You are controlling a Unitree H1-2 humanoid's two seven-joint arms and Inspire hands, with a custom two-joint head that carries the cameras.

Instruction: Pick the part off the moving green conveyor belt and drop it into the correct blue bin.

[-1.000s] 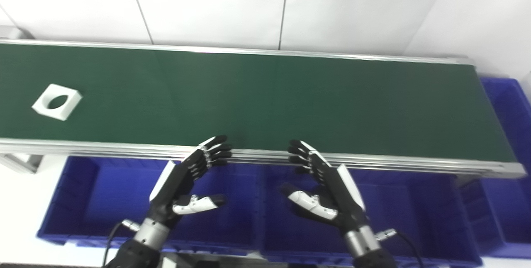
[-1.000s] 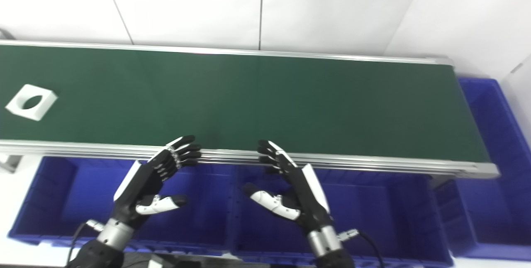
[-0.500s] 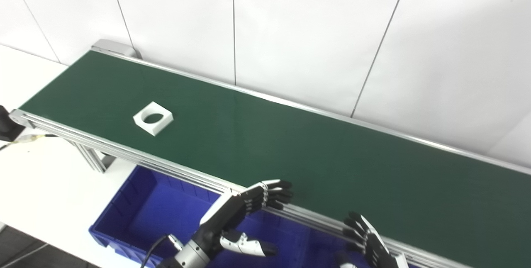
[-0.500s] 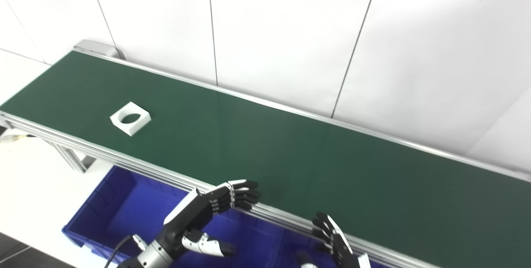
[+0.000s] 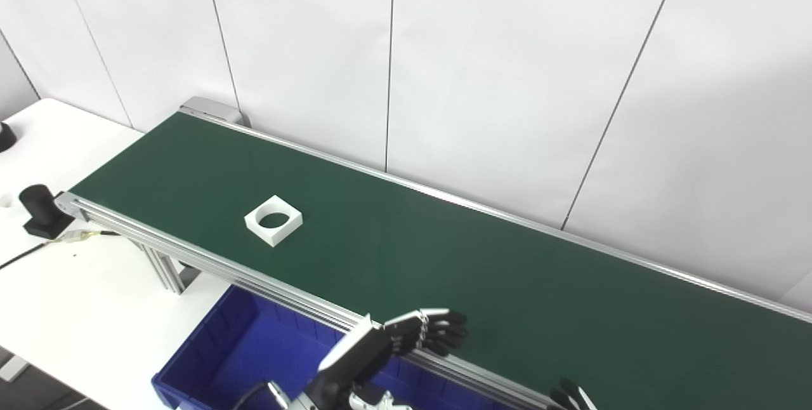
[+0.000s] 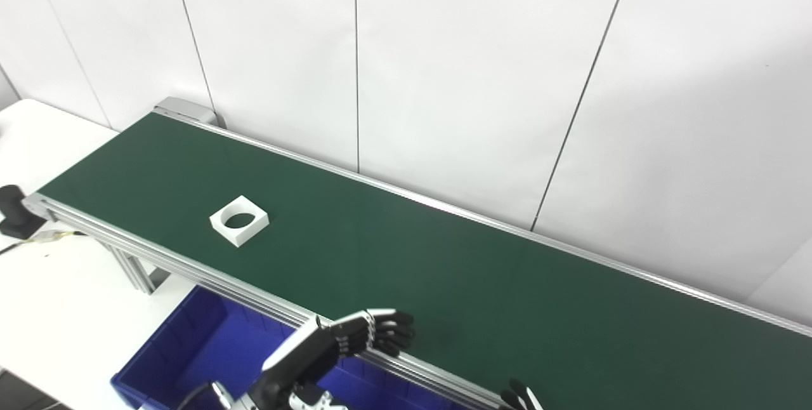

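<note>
part (image 5: pixel 273 220): white square block w/ round hole, flat on belt (image 5: pixel 507 283), toward its left end, well apart from both hands.
left hand (image 5: pixel 387 346): released, holds nothing; fingers (image 5: pixel 444 332) spread over belt's near rail, above bin (image 5: pixel 241 359). Prob. rising to intercept part as belt carries it over.
right hand (image 6: pixel 521 396): only fingertips show at bottom edge; can't tell its state.
bin: blue, under near rail, so a drop should need only a short pull back.
tabletop (image 5: pixel 76 289): white, small black item (image 5: pixel 39 210) by belt end.
step: left hand rising to start its reach, no grasp yet.
</note>
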